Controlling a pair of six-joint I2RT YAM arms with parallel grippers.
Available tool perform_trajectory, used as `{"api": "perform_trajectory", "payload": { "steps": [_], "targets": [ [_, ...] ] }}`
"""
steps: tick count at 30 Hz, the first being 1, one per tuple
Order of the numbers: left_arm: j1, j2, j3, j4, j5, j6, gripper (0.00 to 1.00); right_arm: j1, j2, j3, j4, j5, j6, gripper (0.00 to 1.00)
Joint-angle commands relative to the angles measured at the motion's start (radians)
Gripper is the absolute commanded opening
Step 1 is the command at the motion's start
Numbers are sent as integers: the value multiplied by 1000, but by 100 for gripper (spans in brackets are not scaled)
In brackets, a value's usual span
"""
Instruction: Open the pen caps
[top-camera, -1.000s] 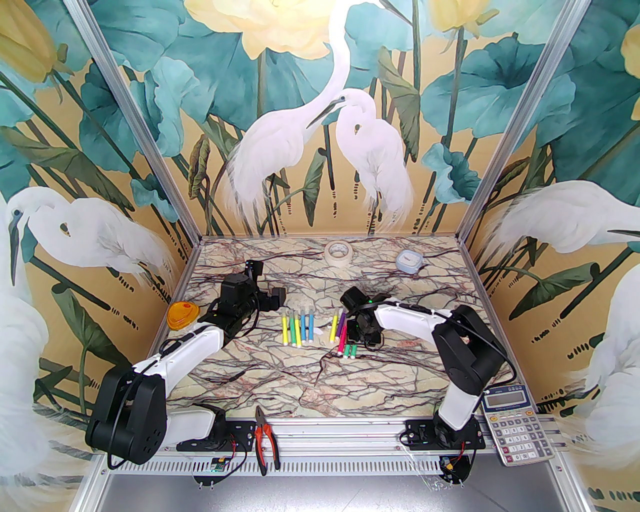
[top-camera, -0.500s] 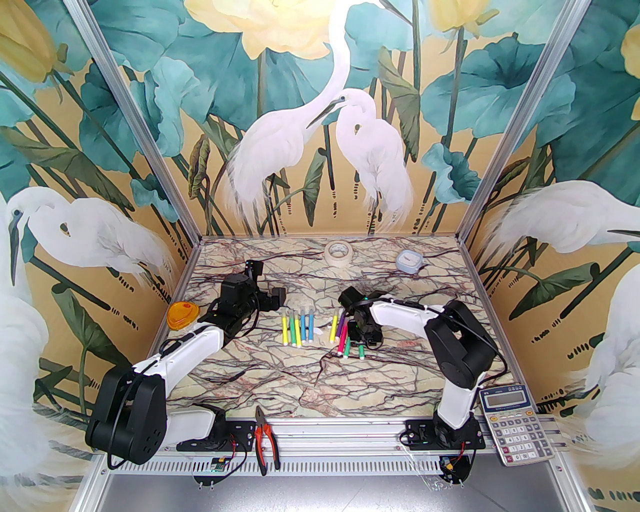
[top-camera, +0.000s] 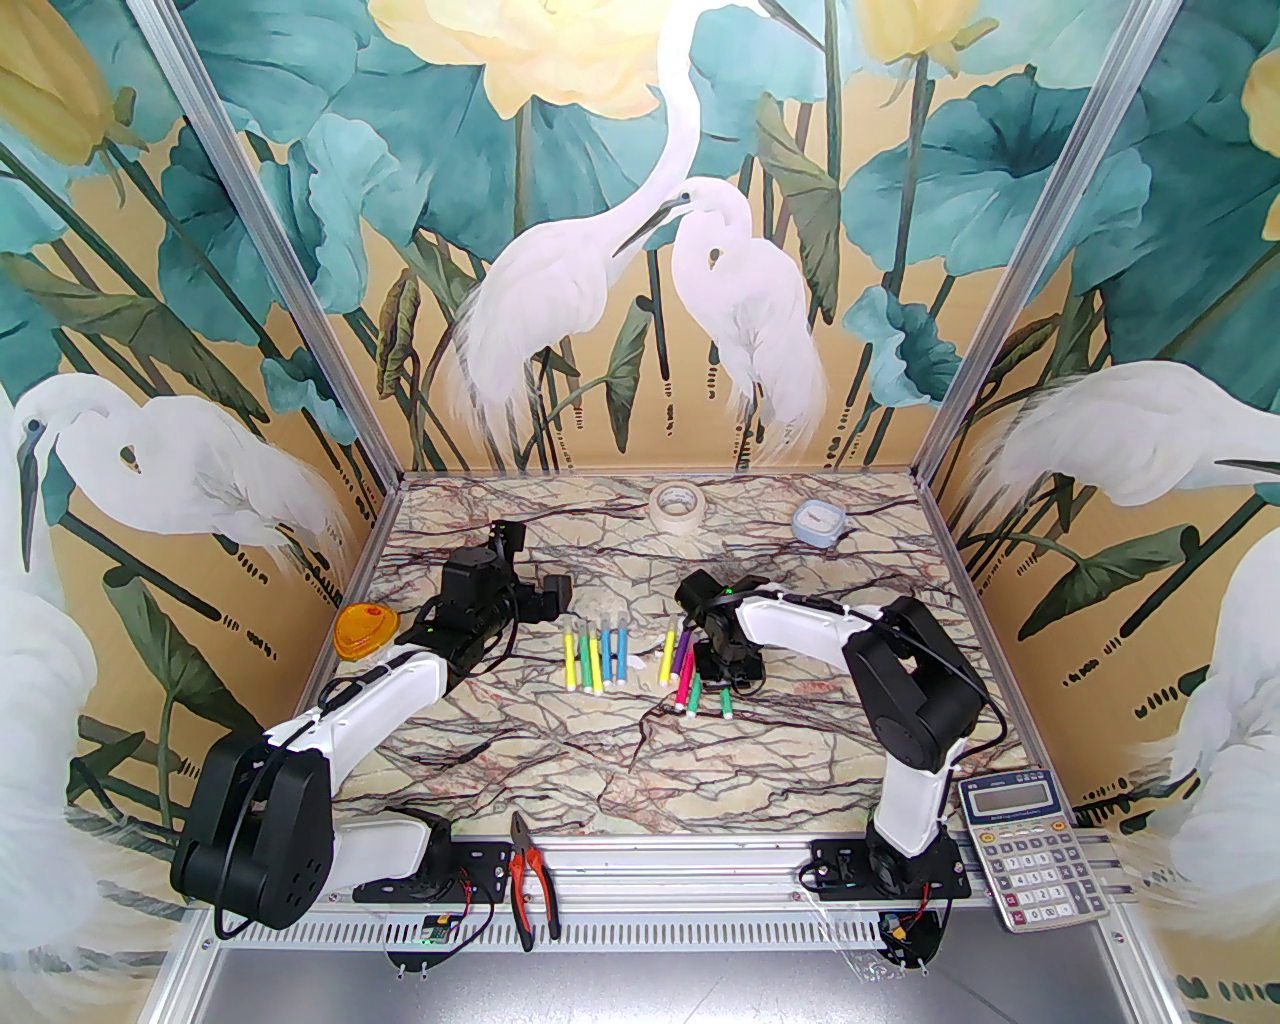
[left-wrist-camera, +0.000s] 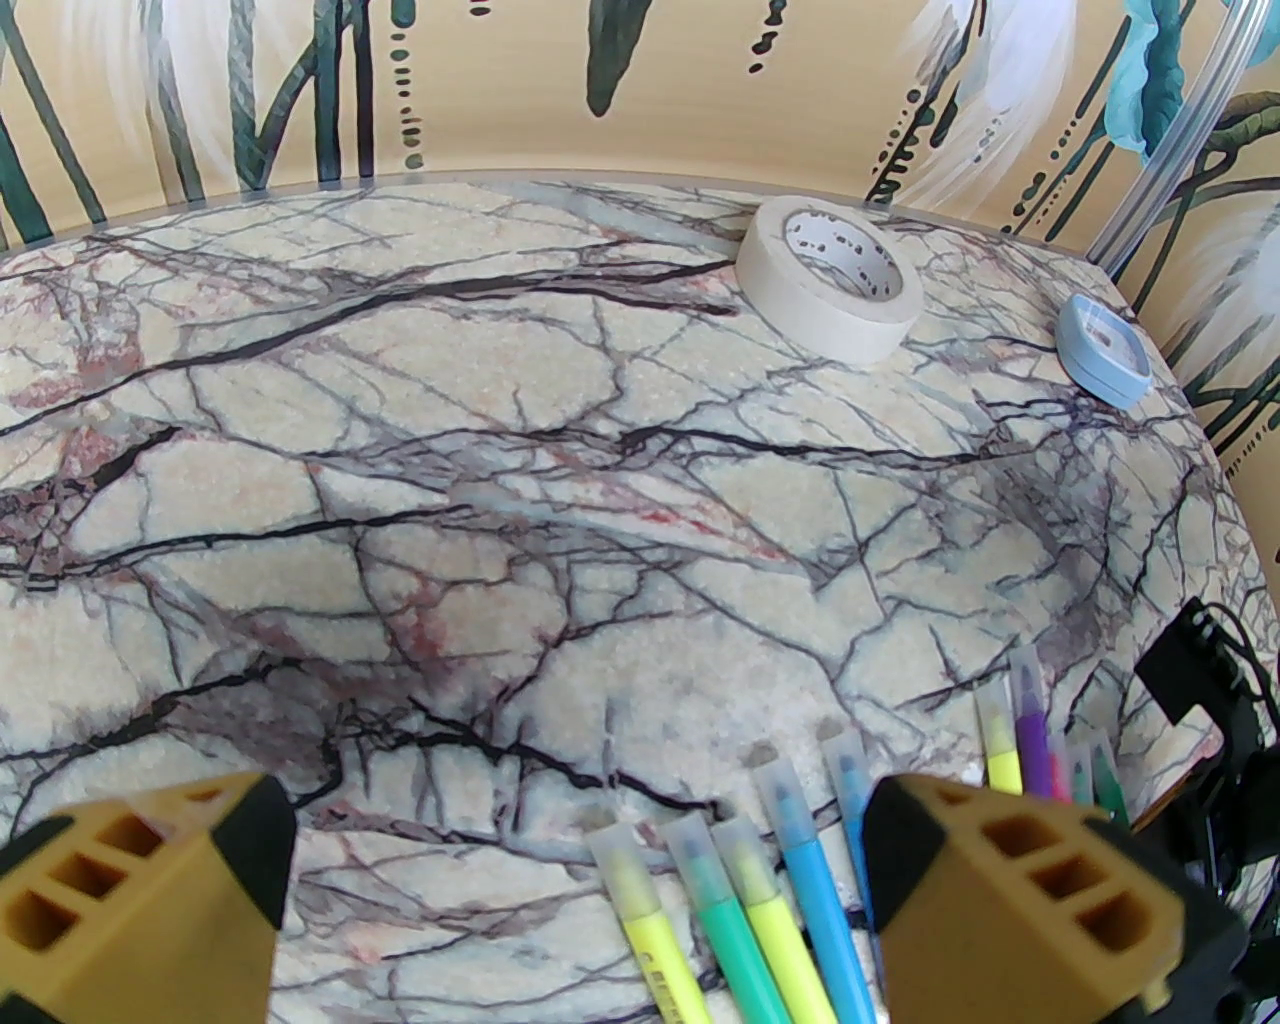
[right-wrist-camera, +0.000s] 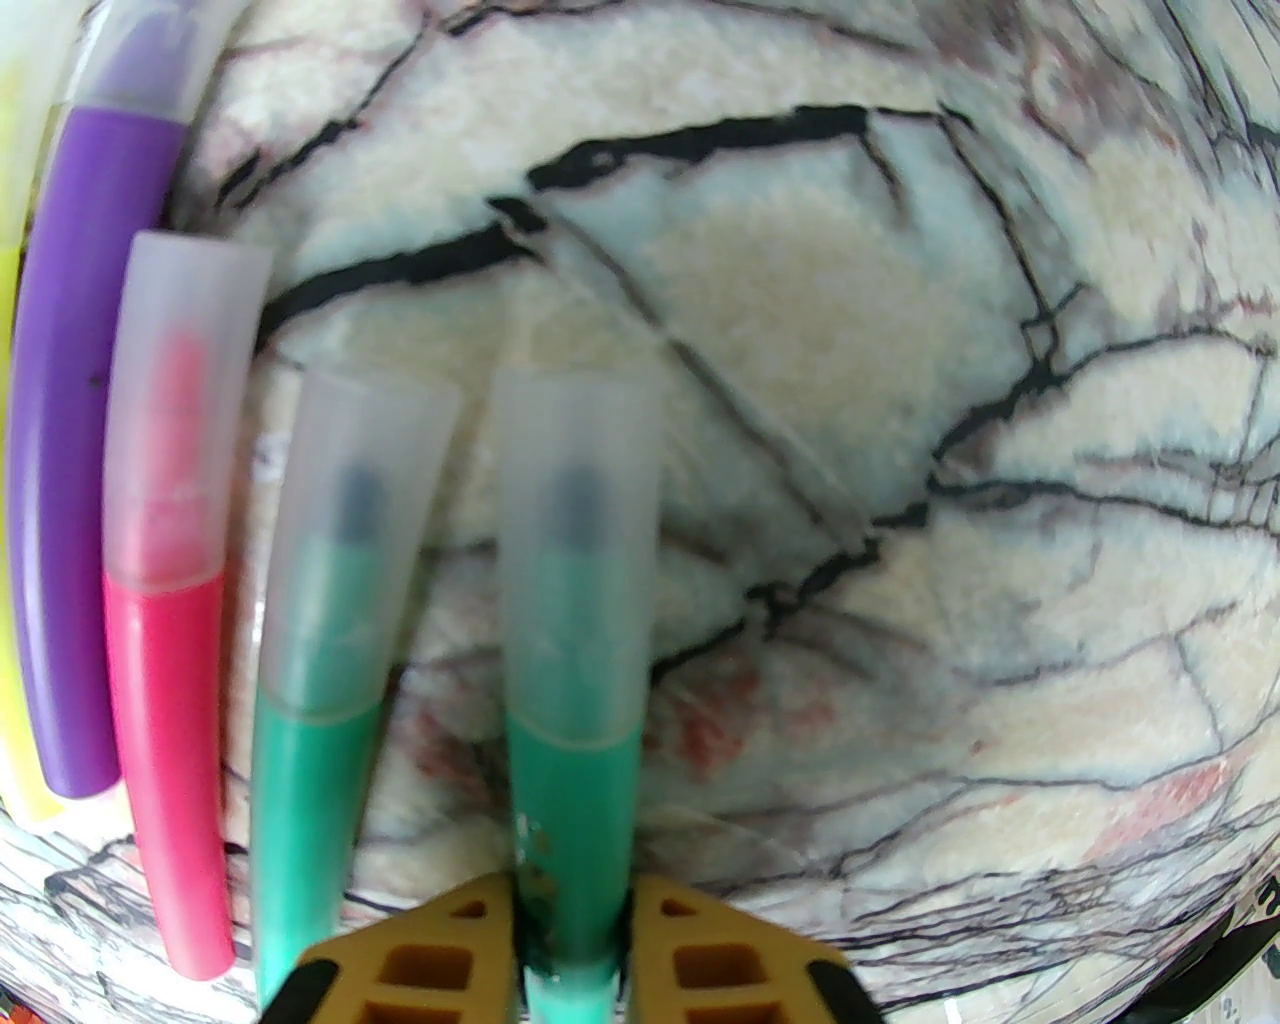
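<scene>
Two rows of short coloured markers lie mid-table, a left row (top-camera: 595, 655) and a right row (top-camera: 685, 665), each with a pale translucent pen cap on its far end. My right gripper (top-camera: 722, 675) is down at the right row, shut on the body of a green marker (right-wrist-camera: 570, 800) just behind its cap (right-wrist-camera: 575, 500). Beside it lie another green marker (right-wrist-camera: 320, 720), a pink one (right-wrist-camera: 165, 720) and a purple one (right-wrist-camera: 70, 480), all capped. My left gripper (left-wrist-camera: 570, 830) hovers open just left of the left row.
A roll of masking tape (top-camera: 675, 503) and a small blue case (top-camera: 818, 522) sit near the back wall. An orange object (top-camera: 365, 630) lies at the left edge. Red-handled pliers (top-camera: 530, 880) and a calculator (top-camera: 1035, 850) rest on the front rail.
My right gripper has closed on the green marker and the arm has shifted slightly left, nudging that marker apart from the other green one. The left arm has stayed still.
</scene>
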Motion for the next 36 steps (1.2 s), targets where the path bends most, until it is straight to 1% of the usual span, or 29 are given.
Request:
{"api": "perform_trajectory", "payload": {
  "steps": [1, 5, 11, 17, 20, 24, 28, 31, 36],
  "targets": [
    [-5, -22, 37, -19, -9, -31, 99, -7, 37, -4, 42, 26, -38, 15],
    [-5, -14, 47, -19, 53, -48, 99, -6, 7, -17, 61, 9, -65, 15],
    [-5, 13, 80, -26, 125, -113, 99, -11, -91, -49, 137, -40, -151, 16],
    [-12, 72, 132, -45, 253, -146, 98, -34, -167, -90, 200, -94, -202, 16],
    [-29, 107, 163, -62, 293, -150, 97, -50, -208, -116, 245, -133, -218, 16],
    [-44, 159, 201, -60, 392, -183, 95, -55, -275, -141, 320, -200, -265, 16],
    [-46, 198, 211, 9, 513, -257, 92, -55, -335, -166, 402, -234, -297, 16],
    [-46, 217, 203, 95, 613, -319, 91, -55, -370, -185, 462, -250, -310, 16],
    [-50, 248, 199, 197, 768, -388, 89, -55, -384, -181, 515, -295, -323, 16]
  ]
}}
